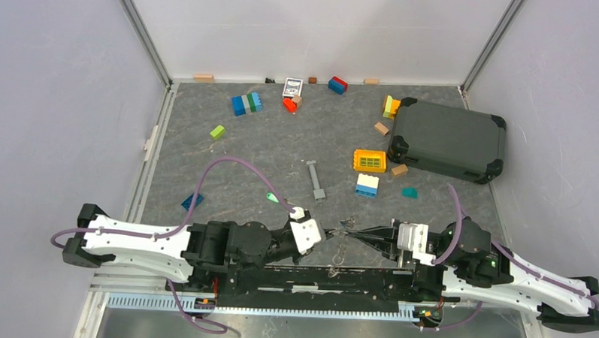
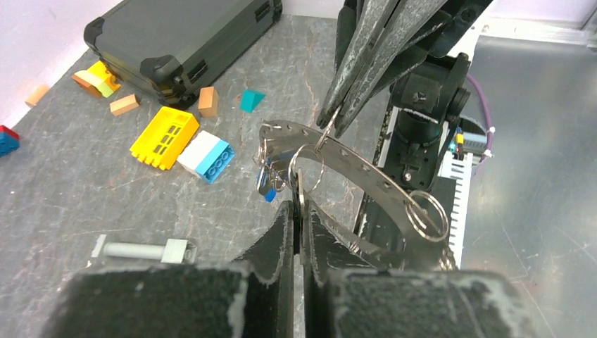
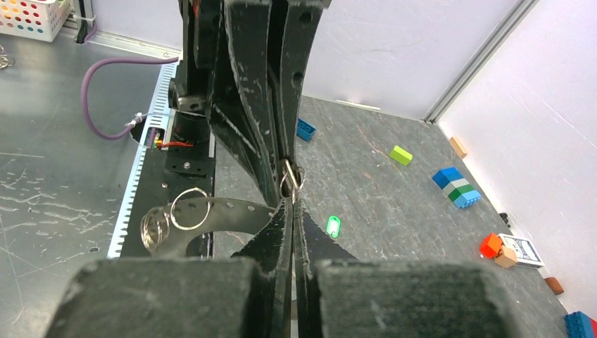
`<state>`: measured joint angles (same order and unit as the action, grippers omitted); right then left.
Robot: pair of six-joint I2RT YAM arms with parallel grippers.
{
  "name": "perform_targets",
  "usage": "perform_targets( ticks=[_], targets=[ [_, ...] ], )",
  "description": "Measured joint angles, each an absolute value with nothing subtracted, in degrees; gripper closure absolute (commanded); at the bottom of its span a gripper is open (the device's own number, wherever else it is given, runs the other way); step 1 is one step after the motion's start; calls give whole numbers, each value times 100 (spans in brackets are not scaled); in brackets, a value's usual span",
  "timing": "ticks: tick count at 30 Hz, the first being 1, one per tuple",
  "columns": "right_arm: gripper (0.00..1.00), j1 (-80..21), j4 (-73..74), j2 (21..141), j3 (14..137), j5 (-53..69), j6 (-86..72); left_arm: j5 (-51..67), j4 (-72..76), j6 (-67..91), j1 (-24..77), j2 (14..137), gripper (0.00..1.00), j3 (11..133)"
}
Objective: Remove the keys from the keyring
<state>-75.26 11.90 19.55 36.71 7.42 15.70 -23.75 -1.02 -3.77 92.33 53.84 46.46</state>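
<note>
- Jaws first: the left gripper (image 2: 297, 210) is pinched tight on the bottom of the keyring (image 2: 307, 169). The right gripper (image 2: 331, 129) is clamped on its top edge, and the tips are nearly nose to nose.
- The wire loop hangs in the air between them, over the near edge of the table (image 1: 244, 159). It's tangled up with a curved perforated metal strip (image 2: 366, 174).
- A little bunch of keys (image 2: 266, 182) dangles just beside it, one of them blue-headed. A green-headed key (image 3: 334, 226) lies loose on the table.
- It all looks light, and the wire thin, springy and slick. I'd take a key by its flat head rather than by the wire.
</note>
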Motion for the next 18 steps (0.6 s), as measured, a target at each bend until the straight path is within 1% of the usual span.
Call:
perform_targets(
  ticks=[5,18],
  targets=[
    [100,-7526,1138,1955,3632,720,1568,-2333,-910,-617,9233,5465,98,5264],
    [100,-7524,867,1957,3551,722,1566,-2322,-2147,-1404,9233,6007,98,6451]
  ],
)
